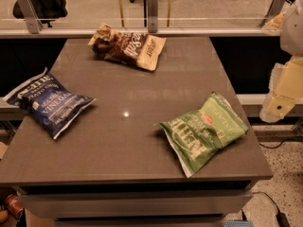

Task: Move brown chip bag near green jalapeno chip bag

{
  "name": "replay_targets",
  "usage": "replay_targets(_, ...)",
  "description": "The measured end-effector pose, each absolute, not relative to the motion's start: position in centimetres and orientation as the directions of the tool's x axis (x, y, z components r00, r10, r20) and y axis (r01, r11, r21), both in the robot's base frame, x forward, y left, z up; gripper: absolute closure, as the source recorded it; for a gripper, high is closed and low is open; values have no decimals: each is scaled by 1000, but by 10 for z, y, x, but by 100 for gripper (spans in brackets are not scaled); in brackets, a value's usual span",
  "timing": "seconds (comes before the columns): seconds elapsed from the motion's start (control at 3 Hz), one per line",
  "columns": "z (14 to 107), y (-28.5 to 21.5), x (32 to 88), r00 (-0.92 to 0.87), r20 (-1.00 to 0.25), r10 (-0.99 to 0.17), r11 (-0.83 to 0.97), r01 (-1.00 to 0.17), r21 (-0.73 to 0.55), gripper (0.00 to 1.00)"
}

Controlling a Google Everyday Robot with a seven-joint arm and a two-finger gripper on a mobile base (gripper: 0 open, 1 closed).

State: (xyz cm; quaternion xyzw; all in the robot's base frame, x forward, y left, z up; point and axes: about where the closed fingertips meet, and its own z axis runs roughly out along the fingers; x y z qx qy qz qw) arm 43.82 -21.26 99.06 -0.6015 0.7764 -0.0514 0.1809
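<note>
The brown chip bag (127, 46) lies at the far edge of the grey table (137, 98), its cream-tan end panel pointing right. The green jalapeno chip bag (203, 130) lies flat near the table's front right corner. My arm with the gripper (283, 94) hangs at the right edge of the view, beyond the table's right side and above the floor. It is well apart from both bags and holds nothing that I can see.
A dark blue chip bag (49, 102) with white lettering lies at the table's left edge, partly overhanging it. A glass railing with metal posts (151, 8) runs behind the table. The floor drops away to the right of the table.
</note>
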Motion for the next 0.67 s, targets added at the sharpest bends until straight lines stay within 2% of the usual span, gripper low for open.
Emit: replay_targets(0.67,999,-219,447,-232,-236,-944,301,-899,-320,0)
